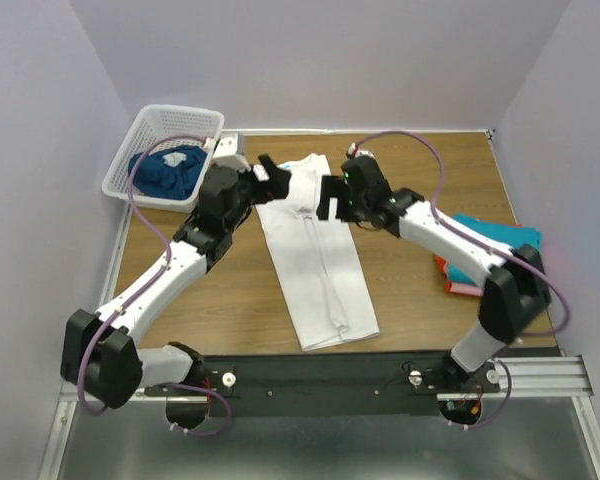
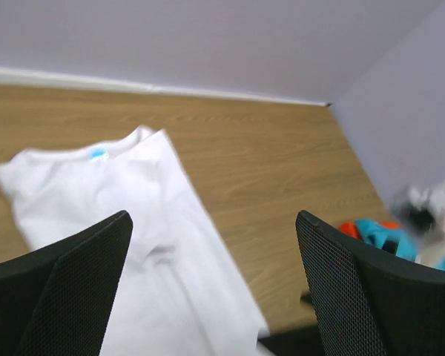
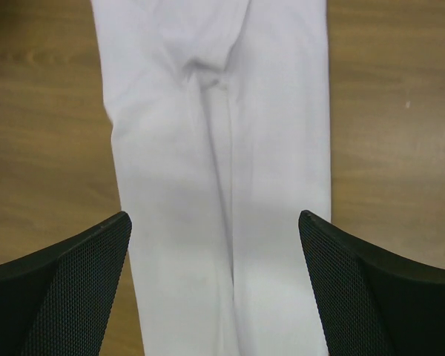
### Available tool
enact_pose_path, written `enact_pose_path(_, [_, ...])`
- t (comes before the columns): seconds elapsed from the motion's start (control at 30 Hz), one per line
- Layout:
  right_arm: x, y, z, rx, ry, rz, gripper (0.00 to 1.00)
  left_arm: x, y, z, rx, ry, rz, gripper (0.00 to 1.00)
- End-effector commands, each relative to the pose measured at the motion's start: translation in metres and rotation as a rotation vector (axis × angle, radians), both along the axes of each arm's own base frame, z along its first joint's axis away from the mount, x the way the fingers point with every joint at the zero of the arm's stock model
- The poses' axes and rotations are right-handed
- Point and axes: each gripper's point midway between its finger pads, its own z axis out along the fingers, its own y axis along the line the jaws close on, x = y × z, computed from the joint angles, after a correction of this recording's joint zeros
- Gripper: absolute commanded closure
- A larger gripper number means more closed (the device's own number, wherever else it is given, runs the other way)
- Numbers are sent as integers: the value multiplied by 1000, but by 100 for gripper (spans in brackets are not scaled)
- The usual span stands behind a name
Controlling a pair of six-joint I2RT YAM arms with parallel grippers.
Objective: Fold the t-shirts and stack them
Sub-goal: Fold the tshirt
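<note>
- A wooden table [image 1: 420,180] is carrying a white shirt [image 1: 320,260], lying narrow at its middle.
- The left gripper [image 1: 272,175] and right gripper [image 1: 330,198] are hovering over its far end, fingers wide, empty.

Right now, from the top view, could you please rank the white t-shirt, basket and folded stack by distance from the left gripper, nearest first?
1. white t-shirt, right by the left gripper.
2. basket, far left.
3. folded stack, teal on top, right edge.
</note>
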Motion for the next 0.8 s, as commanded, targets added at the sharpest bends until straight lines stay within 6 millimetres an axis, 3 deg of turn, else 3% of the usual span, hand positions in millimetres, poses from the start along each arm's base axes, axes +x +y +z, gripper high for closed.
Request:
enact_pose_path(0.0, [54,12,-34,1,73,67,0,-25,39,-72,19,139,129,2])
enact_pose_path(0.03, [81,19,-12,3,5,76,0,-38,40,-85,18,150,103,2])
enact_pose_path(0.1, [104,31,-22,-25,-9,100,0,-50,46,-81,-6,121,101,2])
enact_pose_path(0.13, [129,43,-29,-24,-18,110,0,-60,57,-78,-22,97,132,2])
enact_pose_path(0.17, [139,48,-35,-24,-18,129,0,-67,65,-68,-40,61,152,2])
enact_pose_path(0.2, [153,51,-37,-21,-30,124,0,-68,69,-80,-31,83,172,2])
enact_pose_path(0.23, [174,53,-53,-28,-27,112,0,-73,81,-75,-48,68,222,2])
enact_pose_path(0.27, [181,59,-55,-12,-32,149,0,-78,86,-87,-51,89,239,2])
enact_pose_path(0.33, [198,59,-70,-19,-33,159,0,-85,93,-87,-58,75,255,2])
enact_pose_path(0.37, [204,62,-94,-37,-14,170,0,-88,95,-96,-51,85,257,2])
enact_pose_path(0.4, [217,65,-86,-41,-55,174,0,-90,97,-95,-68,81,267,2])
enact_pose_path(0.57, [236,61,-128,-29,-10,128,0,-93,107,-113,-94,133,324,2])
enact_pose_path(0.77, [238,22,-167,-1,102,52,0,-91,106,-124,-103,178,338,2])
